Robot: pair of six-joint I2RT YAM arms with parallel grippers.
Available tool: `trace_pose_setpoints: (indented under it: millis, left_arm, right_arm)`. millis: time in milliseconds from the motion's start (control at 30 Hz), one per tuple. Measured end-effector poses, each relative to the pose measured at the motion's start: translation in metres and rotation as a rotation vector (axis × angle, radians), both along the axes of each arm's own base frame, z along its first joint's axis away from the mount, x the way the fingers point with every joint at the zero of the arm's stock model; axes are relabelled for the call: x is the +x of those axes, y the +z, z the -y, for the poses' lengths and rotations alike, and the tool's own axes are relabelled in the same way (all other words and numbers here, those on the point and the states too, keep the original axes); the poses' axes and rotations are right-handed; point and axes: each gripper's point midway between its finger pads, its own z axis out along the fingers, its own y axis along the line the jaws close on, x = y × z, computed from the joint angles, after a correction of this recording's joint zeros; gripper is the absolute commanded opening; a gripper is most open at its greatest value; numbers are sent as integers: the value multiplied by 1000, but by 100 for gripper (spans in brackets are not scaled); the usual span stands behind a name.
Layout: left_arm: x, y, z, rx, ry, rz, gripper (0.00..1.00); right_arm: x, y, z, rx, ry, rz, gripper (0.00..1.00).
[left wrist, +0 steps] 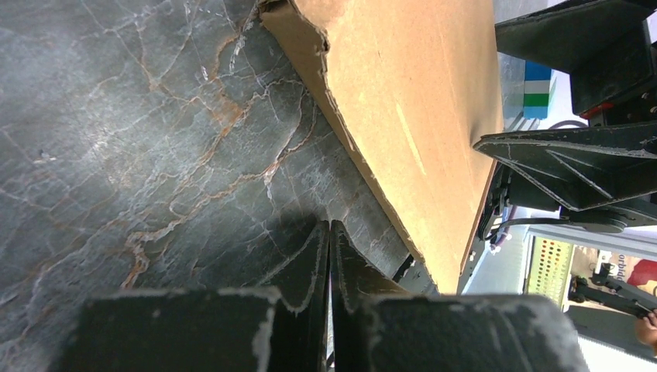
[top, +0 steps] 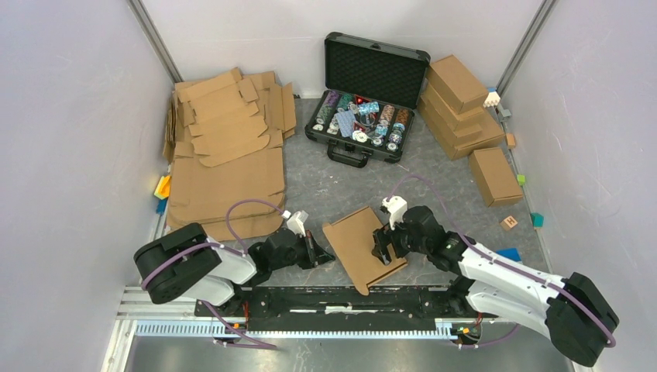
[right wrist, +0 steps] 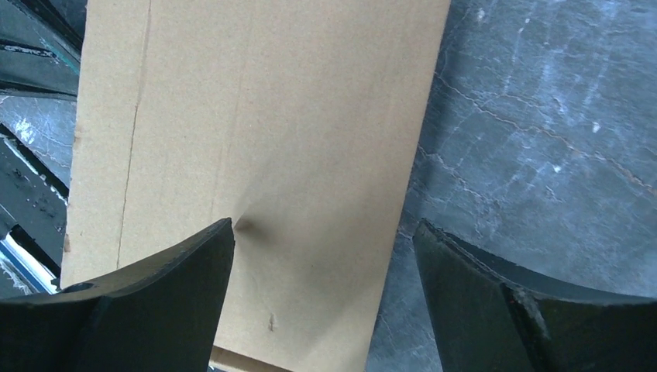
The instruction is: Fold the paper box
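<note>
Paper box (top: pixel 356 244) edge behind right end effector (top: pixel 382 249).

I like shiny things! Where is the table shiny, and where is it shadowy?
Right wrist view: pale glare on the grey marbled table, top right; a small dark dent on the plain brown cardboard box. Left wrist view: dark shadow on the table under the box's edge.

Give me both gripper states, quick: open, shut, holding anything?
Left gripper: closed, empty, beside the paper box.
Right gripper: open, holding nothing, one finger pressing on the paper box.
</note>
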Motion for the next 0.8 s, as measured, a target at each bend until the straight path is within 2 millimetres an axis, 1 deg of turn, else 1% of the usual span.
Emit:
trace_pose_setpoints:
  millis: [67,133,200,267,300,367,433,700,800]
  left_arm:
    - [0,0,0,4,-1,4,7]
    - [-1,0,-1,8,1,4,7]
    - [-1,0,-2,13,0,5,7]
    - [-2,0,-3,18,-2,6,7]
    - [-2,0,-3,21,-2,6,7]
    - [-3,0,-3,25,-5,8,7]
    - [-3,0,-3,27,-6,9,6]
    - [-3,1,-5,44,-4,18,7]
    - [-4,1,-6,51,-6,18,7]
  right_arm:
    - [0,3,4,-7,-12,12,91]
    - [3,8,9,-15,-31,35,87]
    - [8,16,12,-20,-55,64,75]
    - [14,25,15,-21,-82,94,53]
    - [15,27,16,-23,-86,107,38]
    - [19,32,19,-22,-117,124,16]
    - [20,31,22,-36,-121,130,0]
    - [20,13,29,-108,-145,87,0]
    - [21,10,29,-118,-148,81,0]
